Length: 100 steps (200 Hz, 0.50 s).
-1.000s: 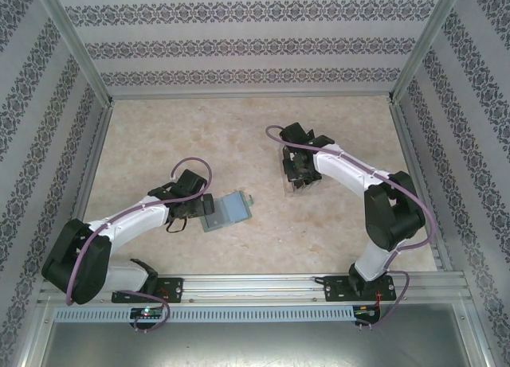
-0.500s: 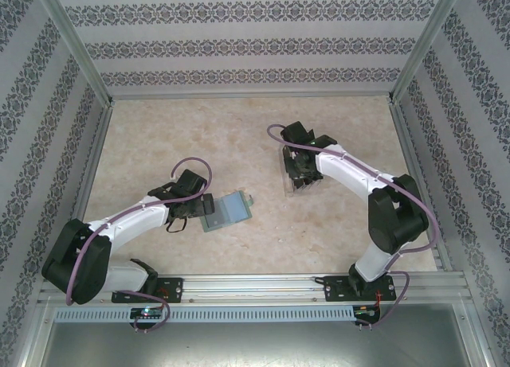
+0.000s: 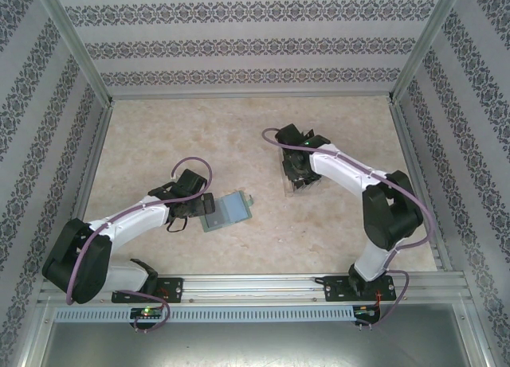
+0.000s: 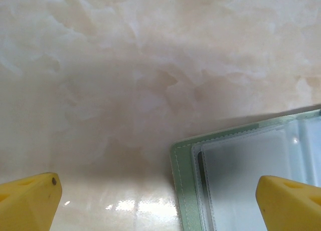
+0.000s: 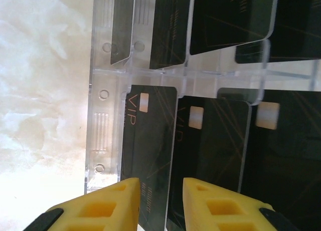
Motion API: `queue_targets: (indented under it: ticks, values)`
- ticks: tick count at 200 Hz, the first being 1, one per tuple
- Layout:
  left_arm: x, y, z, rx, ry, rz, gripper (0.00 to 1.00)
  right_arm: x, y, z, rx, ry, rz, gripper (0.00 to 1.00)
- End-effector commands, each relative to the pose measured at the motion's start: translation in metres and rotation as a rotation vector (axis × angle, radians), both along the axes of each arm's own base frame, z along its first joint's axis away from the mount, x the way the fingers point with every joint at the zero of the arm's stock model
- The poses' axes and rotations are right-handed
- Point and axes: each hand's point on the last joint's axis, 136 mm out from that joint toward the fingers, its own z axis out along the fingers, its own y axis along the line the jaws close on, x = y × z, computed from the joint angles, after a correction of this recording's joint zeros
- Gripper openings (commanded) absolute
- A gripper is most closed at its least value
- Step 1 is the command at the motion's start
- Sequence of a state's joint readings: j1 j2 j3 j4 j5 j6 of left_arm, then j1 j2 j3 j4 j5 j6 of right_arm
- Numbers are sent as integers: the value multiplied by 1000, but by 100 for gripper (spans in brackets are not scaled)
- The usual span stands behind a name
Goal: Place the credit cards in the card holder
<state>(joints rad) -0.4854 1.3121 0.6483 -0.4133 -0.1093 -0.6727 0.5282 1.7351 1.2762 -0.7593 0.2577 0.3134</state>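
Top external: the card holder point(image 3: 229, 210) lies open on the table point(image 3: 159, 144), just toward 7 o'clock of centre; the left gripper point(image 3: 195, 210) is at its 9 o'clock edge; the right gripper point(image 3: 296, 169) is over the clear tray point(image 3: 303, 184), toward 2 o'clock. Left wrist: jaws spread wide, the holder's corner at 4 o'clock. Right wrist: the credit cards point(image 5: 150, 156) stand in the tray's slots; yellow fingers point(image 5: 120, 201) are narrowly apart at 6 o'clock, one card's edge in the gap.

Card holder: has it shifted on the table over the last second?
No. The card holder sits at the same spot and angle on the open table.
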Motion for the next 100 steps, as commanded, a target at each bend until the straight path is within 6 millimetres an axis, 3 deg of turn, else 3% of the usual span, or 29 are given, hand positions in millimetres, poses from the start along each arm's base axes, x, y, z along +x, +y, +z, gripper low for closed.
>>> queue_targets:
  ticks: [1,100]
  values:
    - [3,-2,1,16,-24,-19,100,1,0,-1,-41,10,13,30]
    - [3,0,3,22,-31,-16,100,-1,9,-1,-2,15,24,23]
